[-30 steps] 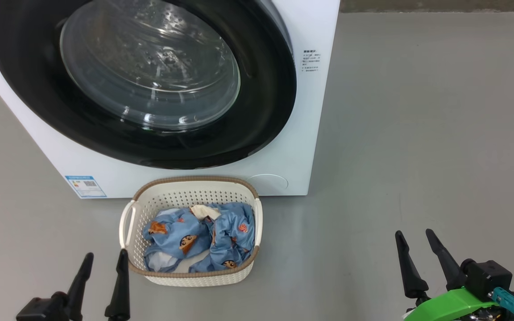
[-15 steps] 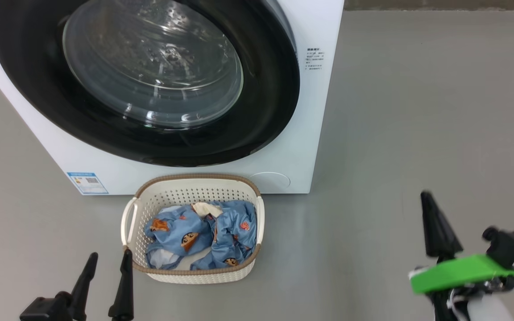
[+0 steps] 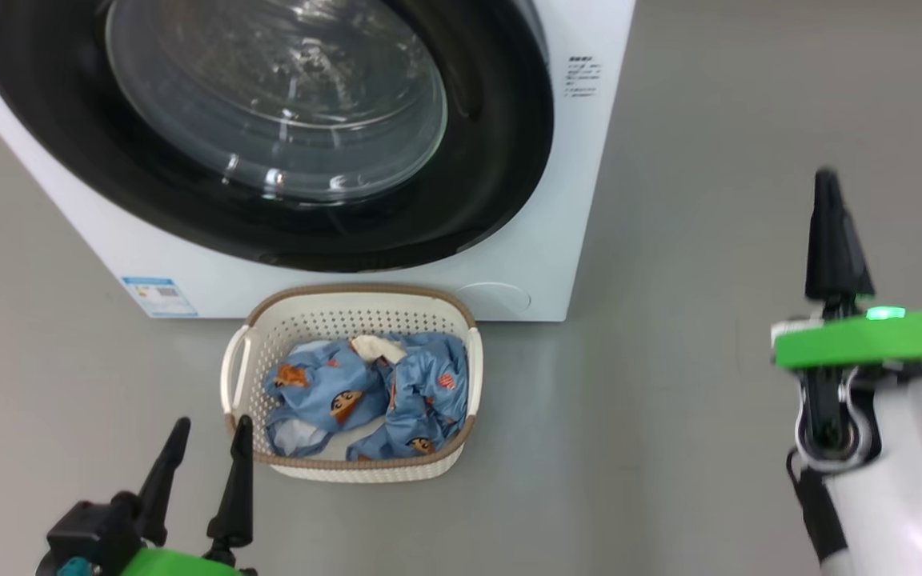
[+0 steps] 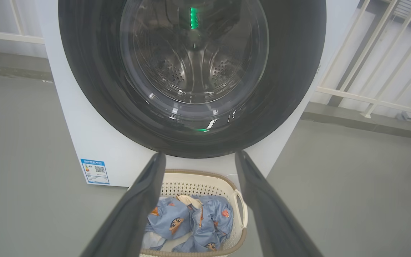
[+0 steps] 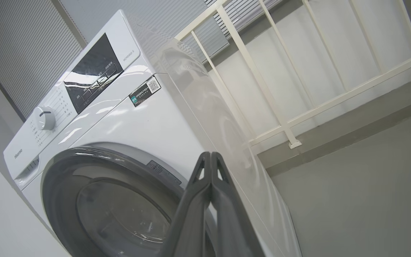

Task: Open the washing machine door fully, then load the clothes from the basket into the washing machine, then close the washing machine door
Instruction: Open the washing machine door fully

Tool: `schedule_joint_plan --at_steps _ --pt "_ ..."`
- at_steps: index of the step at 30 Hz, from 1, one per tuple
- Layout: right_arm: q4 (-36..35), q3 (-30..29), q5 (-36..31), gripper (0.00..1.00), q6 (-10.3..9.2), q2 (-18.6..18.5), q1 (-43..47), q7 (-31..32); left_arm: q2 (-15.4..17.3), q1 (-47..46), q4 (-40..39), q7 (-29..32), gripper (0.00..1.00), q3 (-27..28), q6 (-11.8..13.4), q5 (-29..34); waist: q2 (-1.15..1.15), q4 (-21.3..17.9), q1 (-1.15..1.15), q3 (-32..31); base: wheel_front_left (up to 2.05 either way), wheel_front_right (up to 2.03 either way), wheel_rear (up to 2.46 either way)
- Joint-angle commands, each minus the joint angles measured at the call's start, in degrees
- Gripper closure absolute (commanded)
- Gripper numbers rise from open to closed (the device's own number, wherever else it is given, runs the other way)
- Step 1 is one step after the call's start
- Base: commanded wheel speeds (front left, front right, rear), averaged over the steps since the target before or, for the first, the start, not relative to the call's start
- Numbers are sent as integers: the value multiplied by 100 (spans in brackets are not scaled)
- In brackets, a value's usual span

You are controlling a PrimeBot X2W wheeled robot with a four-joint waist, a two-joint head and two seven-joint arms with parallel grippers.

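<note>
The white washing machine (image 3: 525, 264) stands ahead with its round black door (image 3: 501, 160) closed flat against the front. On the floor in front sits the cream basket (image 3: 349, 308) holding blue printed clothes (image 3: 373, 400). My left gripper (image 3: 209, 436) is open at the basket's near left corner; in the left wrist view its fingers (image 4: 145, 200) frame the basket (image 4: 205, 178) and clothes (image 4: 191, 223). My right gripper (image 3: 827, 178) is shut and empty, raised over bare floor to the right of the machine. In the right wrist view its tips (image 5: 210, 155) point at the machine's right front edge (image 5: 177, 135).
A blue label (image 3: 158, 296) sits low on the machine's front. A white railing (image 5: 280, 107) runs behind and right of the machine, with a wall at its back. Grey floor (image 3: 709, 240) lies open to the right.
My right gripper has shut and risen up and forward on the right. The head camera has shifted a little, so the machine and basket sit slightly differently in the picture.
</note>
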Motion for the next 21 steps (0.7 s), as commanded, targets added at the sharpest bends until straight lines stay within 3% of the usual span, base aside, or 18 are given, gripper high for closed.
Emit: schedule_joint_plan --at_steps 1,9,17,21 --pt "-111 128 31 100 9 15 -281 -27 125 -250 -165 -77 0 172 -14 -37 0 81 0 76 0 0 0" --pt "302 334 911 100 9 -10 -1168 -27 153 -435 -172 -77 0 32 -14 -108 0 344 0 285 0 0 0" --pt "944 1005 2645 100 9 -562 -1986 -5 132 -660 -167 -77 0 -140 -14 -186 0 687 0 558 0 0 0" --pt "1088 1363 3652 100 9 -913 -2362 477 108 -787 -161 -77 0 -212 -14 -240 0 848 0 736 0 0 0"
